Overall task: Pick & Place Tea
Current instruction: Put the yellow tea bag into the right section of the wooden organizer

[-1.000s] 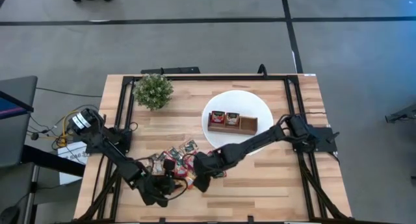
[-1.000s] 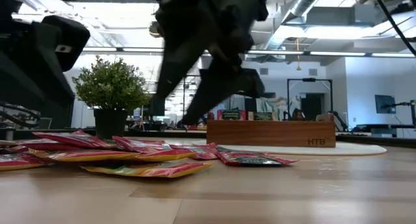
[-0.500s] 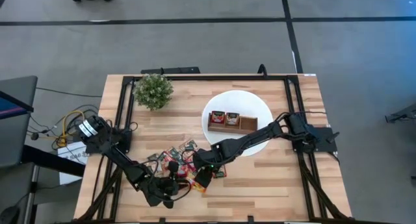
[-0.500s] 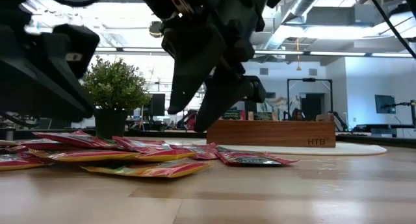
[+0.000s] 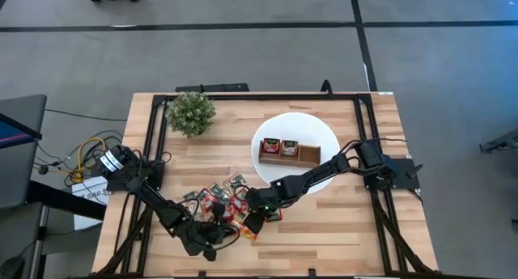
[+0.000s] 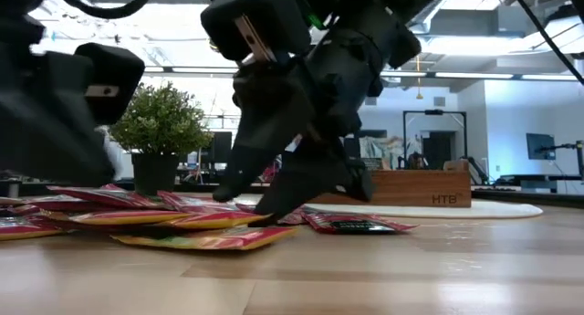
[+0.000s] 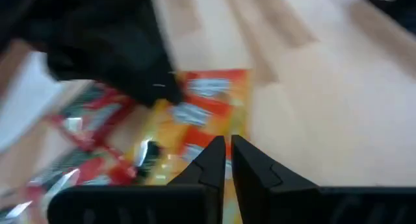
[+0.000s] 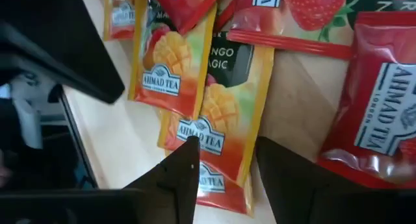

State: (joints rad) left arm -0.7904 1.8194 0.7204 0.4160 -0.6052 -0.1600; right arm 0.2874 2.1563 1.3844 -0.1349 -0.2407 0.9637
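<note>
the tea (image 5: 220,201) lies in a loose heap of sachets on the wooden surface (image 5: 340,222), between the two arms and near the front edge. the right gripper (image 8: 224,162) is down over the heap, its jaws standing apart with a gap between them. an orange mango sachet (image 8: 218,136) lies flat just ahead of the jaws, with one fingertip (image 8: 188,152) on or just above its printed label; the jaws hold nothing. a red sachet (image 8: 380,130) lies flat beside the other jaw, well clear of it. in the low view the right gripper (image 6: 292,183) reaches down to the sachets (image 6: 196,219).

the left gripper (image 7: 227,152) is low at the heap's near edge, just beside the right one. its jaws are almost together, with only a thin slit between them. an orange sachet (image 7: 201,117) lies directly ahead of the tips; the picture is blurred, so it may be pinched at its edge or merely lie under them, and this cannot be told.

a white plate (image 5: 324,133) with a wooden tray (image 5: 289,152) lies well beyond the right jaws, and a plant (image 5: 191,112) stands beyond the left jaws.
</note>
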